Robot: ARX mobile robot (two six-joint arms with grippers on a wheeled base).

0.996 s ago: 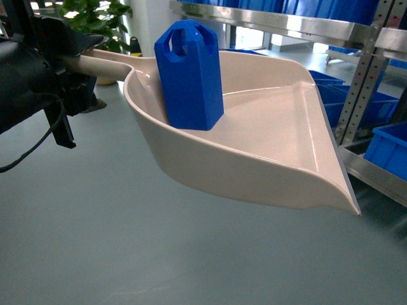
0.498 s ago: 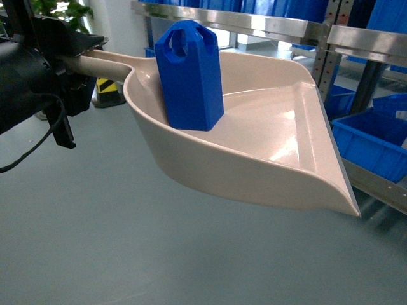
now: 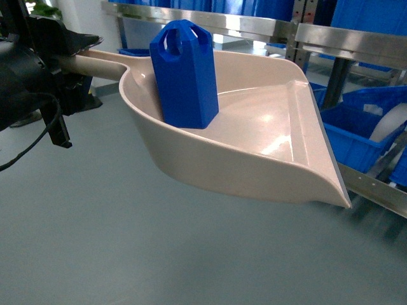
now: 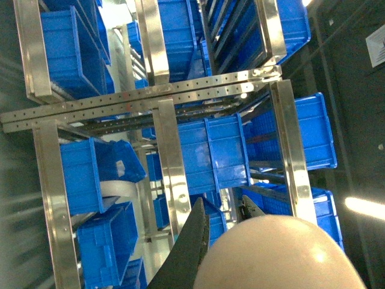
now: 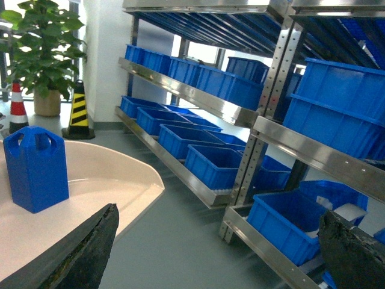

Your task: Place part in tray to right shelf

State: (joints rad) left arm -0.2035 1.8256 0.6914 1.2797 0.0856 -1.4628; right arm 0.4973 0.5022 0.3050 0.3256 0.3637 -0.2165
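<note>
The blue part [image 3: 184, 76] stands upright at the back of the beige tray [image 3: 267, 146], which hangs level above the floor. My left gripper [image 3: 75, 62] is shut on the tray's handle at the left of the head view. In the left wrist view its dark fingers [image 4: 195, 241] flank the rounded handle end [image 4: 277, 256]. My right gripper [image 5: 219, 259] is open and empty, off the tray's front lip; its view shows the part [image 5: 36, 168] and tray [image 5: 102, 180] on the left. Steel rack shelves [image 3: 356, 38] stand to the right. I cannot tell which one is the right shelf.
Blue bins [image 3: 356, 127] fill the rack's low shelf [image 3: 375, 187] close to the tray's front corner. More bins [image 5: 210, 162] line the shelves further along. A potted plant [image 5: 45, 57] and striped cones [image 5: 78, 111] stand by the far wall. Grey floor lies below.
The rack and bins have slid leftward and come closer in the head view. The tray and part stay held in the same place relative to me, shifted only slightly left.
</note>
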